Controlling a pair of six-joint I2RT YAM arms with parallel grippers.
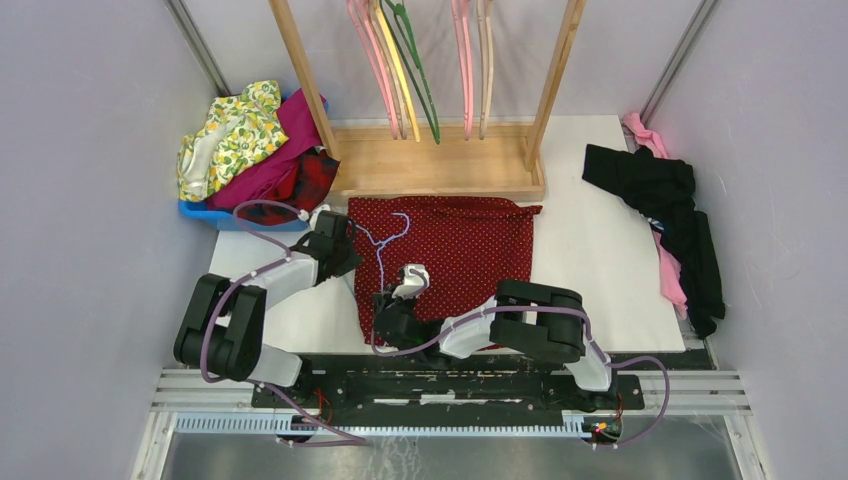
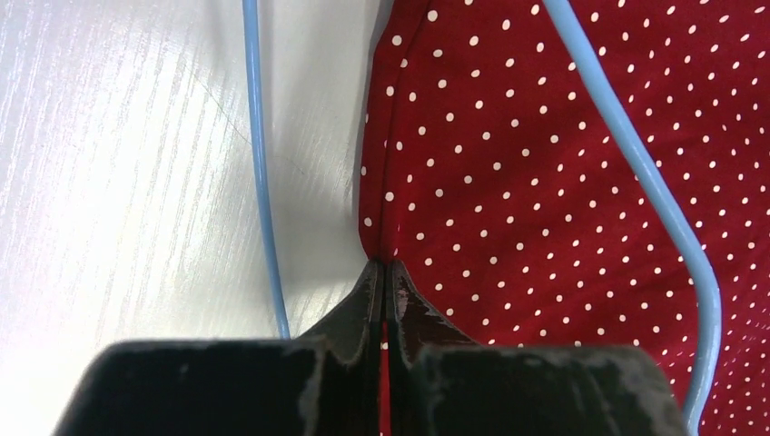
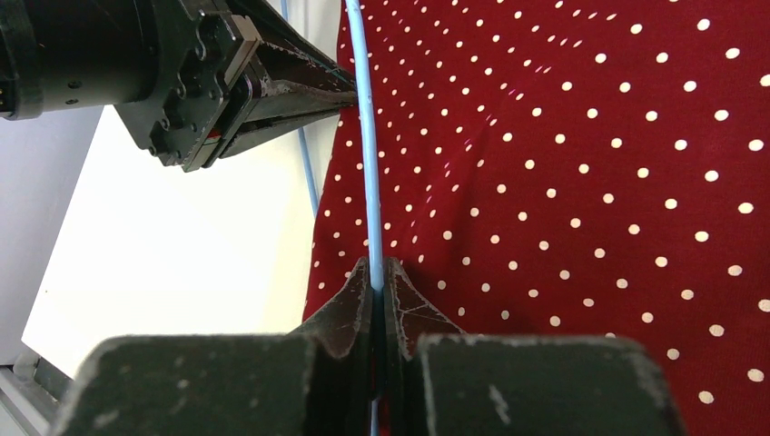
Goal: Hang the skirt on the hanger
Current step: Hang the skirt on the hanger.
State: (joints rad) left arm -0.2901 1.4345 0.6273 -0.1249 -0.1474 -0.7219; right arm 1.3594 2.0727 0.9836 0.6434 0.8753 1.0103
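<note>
- Skirt (image 1: 450, 255) lies flat on the table (image 1: 600, 260), right in front of the wooden rack (image 1: 440, 168).
- Hanger (image 1: 380, 262) lies over the skirt's left side, its thin wire pale against the red cloth.
- Left claw (image 2: 382, 272) is on the skirt's left edge, jaws pressed together. A sliver of red shows between them, so it has the hem pinched.
- From the left wrist, the pinch sits between two runs of hanger wire. One run (image 2: 261, 173) lies on bare table just left of the hem; the other crosses the dotted cloth to the right.
- Right claw (image 3: 376, 272) is clamped shut on the hanger wire, which rises straight out from between its fingertips.
- That grip is over the skirt, near its left border, with cloth spreading away to the right.
- In the right wrist view the left claw (image 3: 350, 91) comes in from the upper left, its tips meeting the skirt's edge just beside the wire.
- From above, both claws crowd the skirt's left side, the left one farther back and the right one nearer the bases.
</note>
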